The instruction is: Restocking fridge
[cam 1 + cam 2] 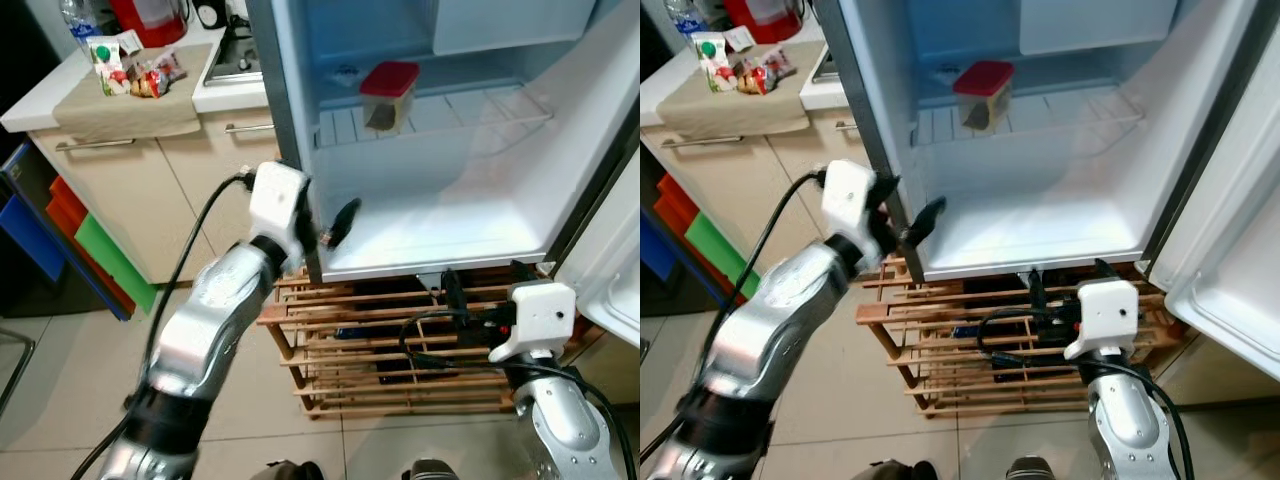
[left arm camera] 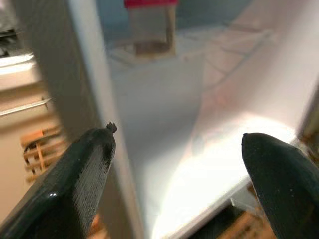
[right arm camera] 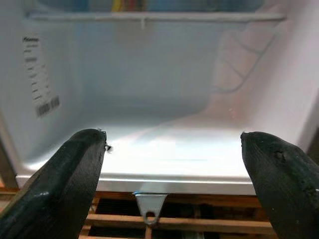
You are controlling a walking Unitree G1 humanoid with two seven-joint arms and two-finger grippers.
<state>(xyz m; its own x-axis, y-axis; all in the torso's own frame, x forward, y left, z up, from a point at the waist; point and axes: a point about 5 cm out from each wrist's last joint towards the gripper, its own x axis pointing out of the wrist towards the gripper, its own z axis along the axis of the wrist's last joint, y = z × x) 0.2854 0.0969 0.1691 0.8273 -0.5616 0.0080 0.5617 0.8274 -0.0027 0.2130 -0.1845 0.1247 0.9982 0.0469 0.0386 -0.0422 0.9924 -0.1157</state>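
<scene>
Left eye view: the fridge (image 1: 440, 240) stands open on a wooden slatted rack (image 1: 400, 360). A clear container with a red lid (image 1: 388, 95) sits on the wire shelf (image 1: 440, 118) at the back of the compartment, well above the bare white floor. The left end effector (image 1: 335, 228) is raised at the lower left edge of the opening, its black fingers spread and holding nothing. The right end effector (image 1: 480, 290) is low, in front of the rack just under the fridge's bottom edge. To the left, a surface (image 1: 60, 95) covered with a beige cloth (image 1: 125, 100) carries small snack packets (image 1: 135, 75).

Right eye view: same layout; the fridge door (image 1: 1230, 250) hangs open on the right.

Left wrist view: the two fingers (image 2: 75, 184) stand wide apart, empty, one by the grey fridge side wall, with the red-lidded container beyond, blurred.

Right wrist view: its fingers (image 3: 65, 184) are likewise apart and empty, pointing into the lower compartment, where a label (image 3: 42, 74) is stuck on the inner wall
</scene>
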